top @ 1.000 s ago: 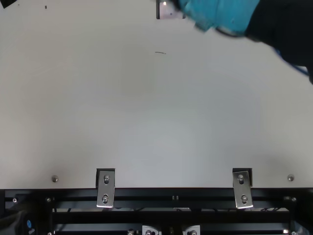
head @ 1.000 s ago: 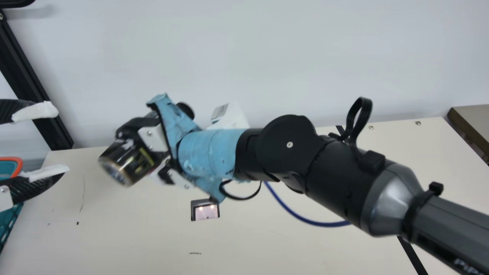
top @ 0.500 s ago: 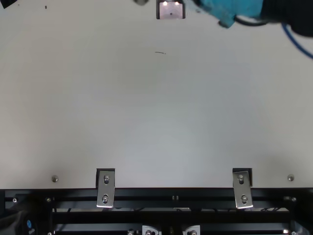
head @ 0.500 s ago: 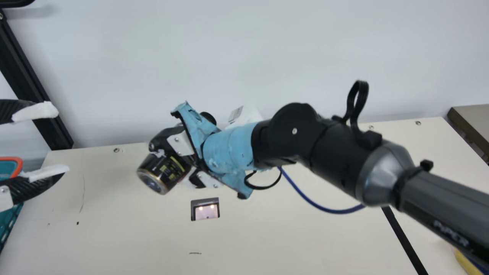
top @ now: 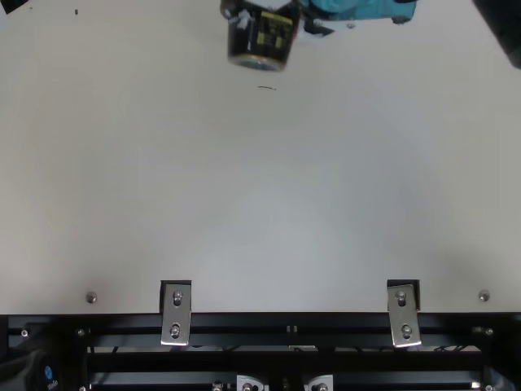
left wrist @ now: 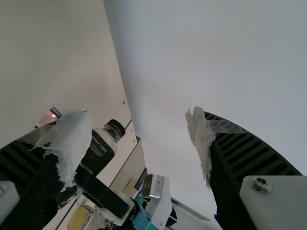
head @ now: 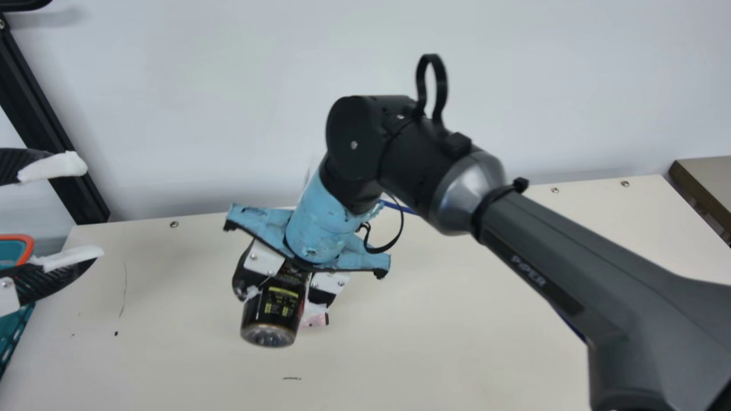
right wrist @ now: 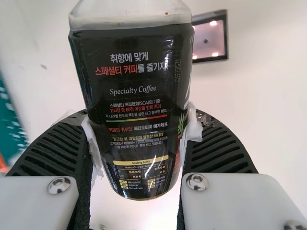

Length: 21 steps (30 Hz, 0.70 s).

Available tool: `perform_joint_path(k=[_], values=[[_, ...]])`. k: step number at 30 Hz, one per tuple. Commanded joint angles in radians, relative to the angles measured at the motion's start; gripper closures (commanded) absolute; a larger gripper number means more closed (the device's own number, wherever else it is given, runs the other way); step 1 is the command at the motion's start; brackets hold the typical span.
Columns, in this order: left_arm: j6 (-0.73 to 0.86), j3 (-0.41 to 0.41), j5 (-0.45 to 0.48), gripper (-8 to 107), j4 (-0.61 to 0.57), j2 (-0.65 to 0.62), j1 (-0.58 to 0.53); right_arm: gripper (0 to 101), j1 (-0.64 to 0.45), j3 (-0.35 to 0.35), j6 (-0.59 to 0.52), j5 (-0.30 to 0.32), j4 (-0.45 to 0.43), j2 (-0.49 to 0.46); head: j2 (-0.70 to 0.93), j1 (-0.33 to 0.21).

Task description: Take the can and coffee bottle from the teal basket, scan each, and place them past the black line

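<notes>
In the main view my right gripper is shut on the dark coffee bottle, held over the table with its base pointing down and towards the camera. The bottle shows at the top view's upper edge. Seen in the right wrist view, both fingers of my right gripper press the sides of the bottle. My left gripper stands open at the main view's left, beside the teal basket. In the left wrist view, nothing is between the fingers of my left gripper; the bottle appears farther off.
A scanner with small lights lies on the table near the bottle, mostly hidden behind my right gripper in the main view. A yellow object shows low in the left wrist view. A wall rises behind the table.
My right gripper has swung from sideways to pointing downwards. The bottle has first moved right, then lower, now partly covering the scanner in the main view. My left gripper has stayed still.
</notes>
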Motion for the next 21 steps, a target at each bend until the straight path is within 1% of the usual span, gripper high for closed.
perform_joint_path(k=[1,5,9,21], values=[[0.0,0.0,0.0,9,0.0,0.0,0.0,101,0.002,0.019,-0.019,0.006,-0.03,0.011,-0.007,-0.032],[0.0,0.0,0.0,9,0.0,0.0,0.0,101,0.006,0.023,-0.04,0.006,-0.073,0.033,-0.007,-0.032],[0.0,0.0,0.0,9,0.0,0.0,0.0,101,0.007,0.013,-0.05,0.006,-0.116,0.053,-0.007,-0.032],[0.0,0.0,0.0,9,0.0,0.0,0.0,101,-0.006,-0.031,-0.074,0.006,-0.145,0.096,-0.007,-0.032]])
